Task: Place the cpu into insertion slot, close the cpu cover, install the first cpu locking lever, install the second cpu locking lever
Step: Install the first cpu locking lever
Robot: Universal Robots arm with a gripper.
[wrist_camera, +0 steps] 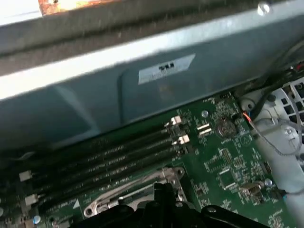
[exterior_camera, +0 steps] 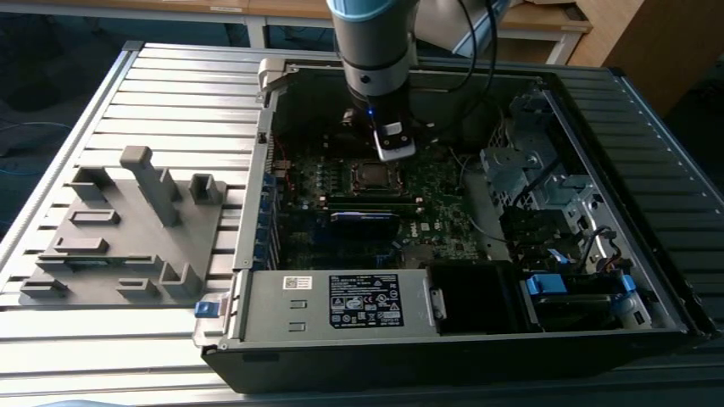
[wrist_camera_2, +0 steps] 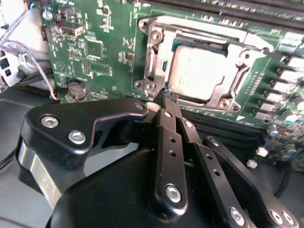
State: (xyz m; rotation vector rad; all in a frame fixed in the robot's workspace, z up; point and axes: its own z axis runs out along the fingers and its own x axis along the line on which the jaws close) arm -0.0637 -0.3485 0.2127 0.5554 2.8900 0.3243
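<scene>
From my remote station I see the open computer case (exterior_camera: 453,339) lying flat on the slatted metal table (exterior_camera: 169,80), with a grey moulded fixture tray (exterior_camera: 125,229) beside it toward the exterior view's left. My arm (exterior_camera: 374,51) reaches straight down into the case over the green motherboard (wrist_camera_2: 104,52). Black memory slots (wrist_camera: 109,161) run alongside the socket area. In the second wrist view the cpu cover (wrist_camera_2: 156,57) lies down flat around the insertion slot (wrist_camera_2: 235,90), and the cpu (wrist_camera_2: 197,71) sits seated inside, its dull silvery top showing through the cover's window. My gripper (wrist_camera_2: 167,96) has its two slim black fingers (wrist_camera_2: 164,123) pressed together into a single closed point with nothing between them. That point sits at the near edge of the socket frame, by the cover's corner. A round coin cell (wrist_camera_2: 76,89) lies on the board nearby.
</scene>
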